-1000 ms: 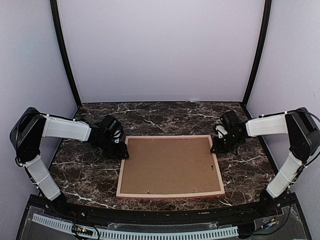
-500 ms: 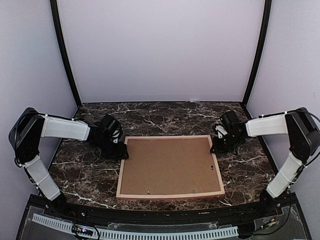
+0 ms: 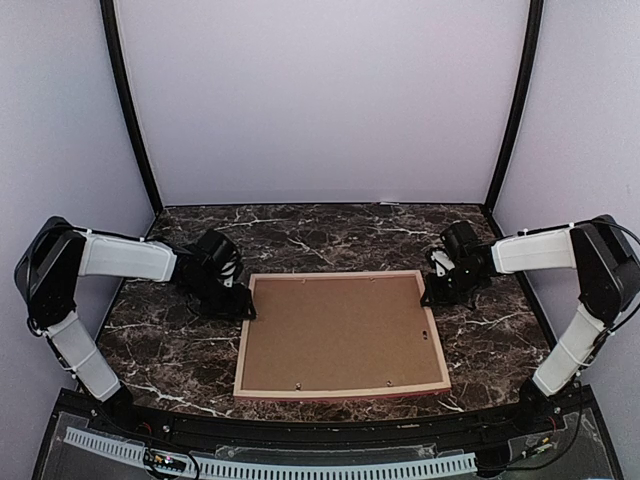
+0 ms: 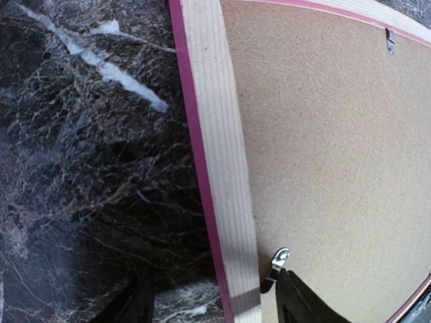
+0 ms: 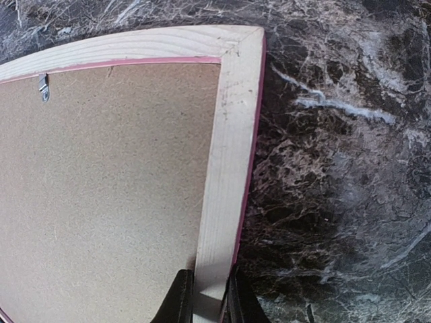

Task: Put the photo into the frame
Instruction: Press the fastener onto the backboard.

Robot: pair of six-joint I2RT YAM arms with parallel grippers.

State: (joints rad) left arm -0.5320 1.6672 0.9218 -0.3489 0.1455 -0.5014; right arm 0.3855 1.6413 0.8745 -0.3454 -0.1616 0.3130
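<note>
Right wrist view: the right gripper (image 5: 205, 299) is clamped on a side rail of the frame (image 5: 229, 148), which lies face down on the marble table (image 5: 337, 188), and the left gripper (image 4: 215, 306) sits astride the opposite rail with fingers apart; the frame is likely light and stiff and best held by those rails, and the photo is out of sight.

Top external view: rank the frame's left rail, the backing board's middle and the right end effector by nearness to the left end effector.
1. The frame's left rail, directly at the left end effector.
2. The backing board's middle, table centre.
3. The right end effector, at the frame's far right corner.
</note>
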